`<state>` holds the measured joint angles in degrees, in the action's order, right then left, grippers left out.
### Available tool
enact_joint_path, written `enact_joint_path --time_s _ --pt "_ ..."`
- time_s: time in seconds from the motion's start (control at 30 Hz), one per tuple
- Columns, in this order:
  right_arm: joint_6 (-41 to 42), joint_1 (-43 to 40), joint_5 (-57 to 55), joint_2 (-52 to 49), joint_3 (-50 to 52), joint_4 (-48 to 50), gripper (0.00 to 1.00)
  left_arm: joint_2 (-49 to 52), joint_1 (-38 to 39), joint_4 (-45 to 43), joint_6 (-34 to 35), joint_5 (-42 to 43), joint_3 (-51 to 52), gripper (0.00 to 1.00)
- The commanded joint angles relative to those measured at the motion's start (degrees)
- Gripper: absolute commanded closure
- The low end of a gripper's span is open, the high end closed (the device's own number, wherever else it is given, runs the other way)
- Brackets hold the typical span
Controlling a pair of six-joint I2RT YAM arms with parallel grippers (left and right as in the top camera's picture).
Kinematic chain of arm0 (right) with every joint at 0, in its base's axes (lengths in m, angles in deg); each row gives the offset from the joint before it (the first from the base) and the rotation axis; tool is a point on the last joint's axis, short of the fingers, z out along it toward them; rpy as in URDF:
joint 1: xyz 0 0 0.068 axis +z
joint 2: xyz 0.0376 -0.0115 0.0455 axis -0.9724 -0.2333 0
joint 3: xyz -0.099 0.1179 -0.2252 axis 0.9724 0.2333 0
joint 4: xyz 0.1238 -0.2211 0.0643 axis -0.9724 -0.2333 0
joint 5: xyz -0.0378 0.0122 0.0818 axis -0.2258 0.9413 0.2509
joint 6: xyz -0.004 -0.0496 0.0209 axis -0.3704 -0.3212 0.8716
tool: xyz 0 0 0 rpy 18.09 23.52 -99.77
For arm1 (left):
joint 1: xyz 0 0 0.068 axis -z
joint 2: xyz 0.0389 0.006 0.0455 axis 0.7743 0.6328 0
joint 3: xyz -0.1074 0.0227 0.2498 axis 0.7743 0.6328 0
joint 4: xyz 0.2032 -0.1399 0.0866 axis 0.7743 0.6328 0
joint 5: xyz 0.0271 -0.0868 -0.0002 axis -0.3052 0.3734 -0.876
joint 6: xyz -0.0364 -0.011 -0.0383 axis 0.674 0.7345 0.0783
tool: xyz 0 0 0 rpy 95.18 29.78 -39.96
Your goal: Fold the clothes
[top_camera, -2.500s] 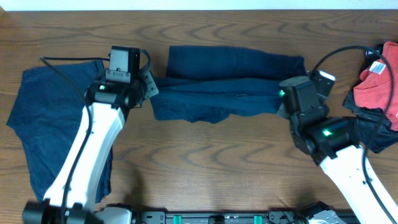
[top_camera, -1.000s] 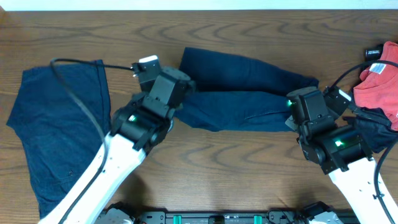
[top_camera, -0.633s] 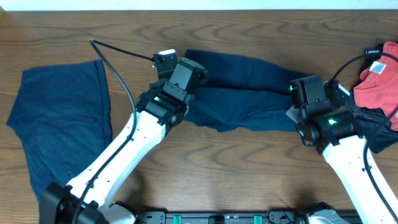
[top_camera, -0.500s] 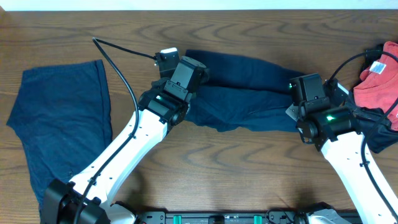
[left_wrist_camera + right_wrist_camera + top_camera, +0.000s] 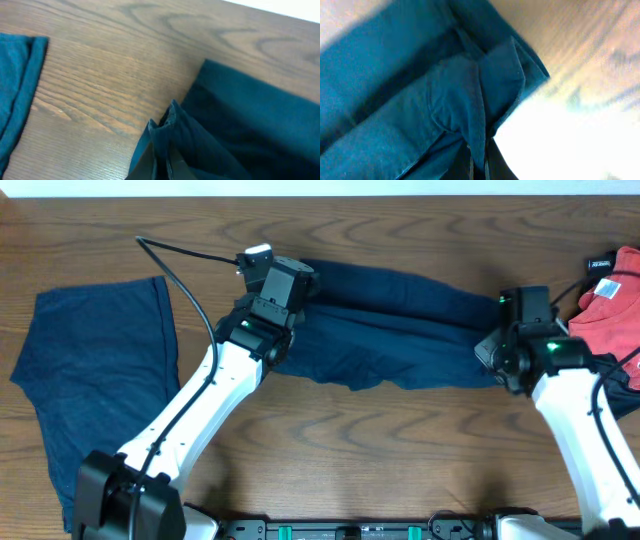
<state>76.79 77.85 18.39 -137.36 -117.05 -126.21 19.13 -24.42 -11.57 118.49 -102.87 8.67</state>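
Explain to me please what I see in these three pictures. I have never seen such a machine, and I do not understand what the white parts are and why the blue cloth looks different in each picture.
The white parts are two robot arms at a wooden table. Each arm ends in a two-finger claw. The wide picture comes from a camera fixed above the table. The other two come from small cameras on the wrists, so they show the cloth from very near.

In the middle lies a long navy garment. The left claw pinches its left end, which bunches up between the fingers in the left wrist picture. The right claw pinches its right end. Both seem shut on the cloth.

A second navy garment lies flat at the left, untouched. At the right edge is a red cloth on something dark.
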Motion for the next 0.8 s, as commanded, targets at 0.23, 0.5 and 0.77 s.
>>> enact_joint_path --time_s 0.23,0.5,0.77 --pt "-8.04 -5.84 6.12 -1.55 -2.01 -7.43 0.99 1.92 -0.92 -0.07 -2.05 -0.70 -0.59 0.94" --pt "-14.16 -5.84 4.72 -2.34 -5.33 -13.77 0.99 5.46 -0.92 0.22 -4.59 3.78 -0.59 0.95" --pt "-20.35 -5.84 4.20 -10.45 -13.86 -19.04 0.99 6.01 -0.94 -0.81 -6.36 3.74 -0.59 0.94"
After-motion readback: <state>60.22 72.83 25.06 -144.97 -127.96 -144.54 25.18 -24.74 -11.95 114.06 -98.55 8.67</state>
